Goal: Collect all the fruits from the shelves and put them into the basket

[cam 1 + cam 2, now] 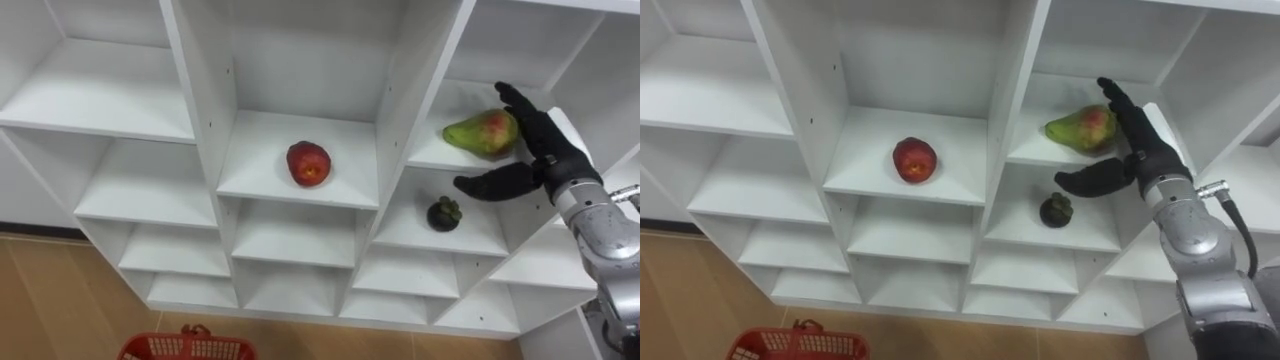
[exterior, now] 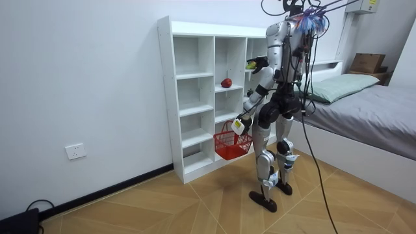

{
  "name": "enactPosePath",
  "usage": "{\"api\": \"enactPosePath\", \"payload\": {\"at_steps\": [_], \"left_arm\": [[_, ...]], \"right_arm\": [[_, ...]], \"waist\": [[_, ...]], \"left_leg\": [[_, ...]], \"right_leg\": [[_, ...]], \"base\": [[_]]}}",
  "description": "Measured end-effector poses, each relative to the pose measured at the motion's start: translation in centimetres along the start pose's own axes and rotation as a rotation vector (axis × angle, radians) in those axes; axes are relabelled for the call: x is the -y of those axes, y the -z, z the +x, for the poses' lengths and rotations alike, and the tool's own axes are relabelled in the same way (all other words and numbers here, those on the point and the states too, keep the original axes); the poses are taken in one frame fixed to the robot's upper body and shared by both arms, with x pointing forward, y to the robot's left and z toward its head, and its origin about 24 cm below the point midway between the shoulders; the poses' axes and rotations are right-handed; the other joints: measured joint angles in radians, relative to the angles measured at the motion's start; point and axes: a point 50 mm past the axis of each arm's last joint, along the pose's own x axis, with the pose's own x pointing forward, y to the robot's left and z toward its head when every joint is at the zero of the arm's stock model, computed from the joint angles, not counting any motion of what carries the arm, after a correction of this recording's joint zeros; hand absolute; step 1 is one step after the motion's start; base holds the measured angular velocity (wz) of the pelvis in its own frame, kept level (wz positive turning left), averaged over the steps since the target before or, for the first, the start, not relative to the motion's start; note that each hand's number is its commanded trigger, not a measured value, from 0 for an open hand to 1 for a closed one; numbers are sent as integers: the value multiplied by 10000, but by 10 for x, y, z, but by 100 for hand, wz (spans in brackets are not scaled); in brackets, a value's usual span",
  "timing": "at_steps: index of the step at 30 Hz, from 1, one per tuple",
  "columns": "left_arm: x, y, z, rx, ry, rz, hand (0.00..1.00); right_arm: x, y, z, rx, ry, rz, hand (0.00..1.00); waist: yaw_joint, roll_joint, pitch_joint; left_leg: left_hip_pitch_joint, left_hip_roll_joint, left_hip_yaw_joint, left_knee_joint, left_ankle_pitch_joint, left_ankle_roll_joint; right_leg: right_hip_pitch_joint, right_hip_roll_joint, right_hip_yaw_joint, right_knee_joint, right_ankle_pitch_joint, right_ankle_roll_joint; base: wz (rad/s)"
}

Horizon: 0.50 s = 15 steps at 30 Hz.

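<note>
A green and red mango lies in the right-hand compartment of the white closet. My right hand is open against the mango's right side, fingers straight up along it, thumb stretched left under the shelf edge. One compartment lower sits a dark mangosteen. A red apple rests on the middle shelf. In the room view I stand facing the closet, right hand raised to the shelf, while my left hand hangs low, shut on the handle of a red basket.
The basket's rim shows at the bottom of the left eye view, over the wooden floor. The other closet compartments hold nothing. A bed stands behind me on the room view's right.
</note>
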Motion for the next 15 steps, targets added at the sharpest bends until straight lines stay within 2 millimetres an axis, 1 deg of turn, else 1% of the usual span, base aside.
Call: {"api": "enactPosePath", "payload": {"at_steps": [2,6,10,12,15], "left_arm": [[0,0,0,8,0,2,100],[0,0,0,14,3,6,100],[0,-1,0,35,6,19,100],[0,-1,0,41,5,26,100],[0,-2,0,51,1,28,100]], "right_arm": [[1,-2,1,76,81,-34,100],[-5,-7,1,446,-244,-1329,100],[-5,-6,1,406,-170,-1458,100],[-5,-9,2,522,-164,-1790,100],[-4,-13,2,619,-195,-1786,100]], "waist": [[-2,4,-12],[-39,-1,-30],[-19,27,-37],[-16,67,-70],[-48,123,-115]], "left_leg": [[3,2,-1,-1,0,0],[11,3,-4,8,0,0],[32,7,-8,14,0,0],[29,9,-8,11,0,0],[31,9,-5,12,0,0]], "right_leg": [[1,2,0,4,0,0],[5,3,6,30,3,-4],[13,3,9,58,9,-14],[13,5,8,58,11,-16],[13,7,12,50,11,-16]], "base": [[0],[0],[0],[0],[0]]}}
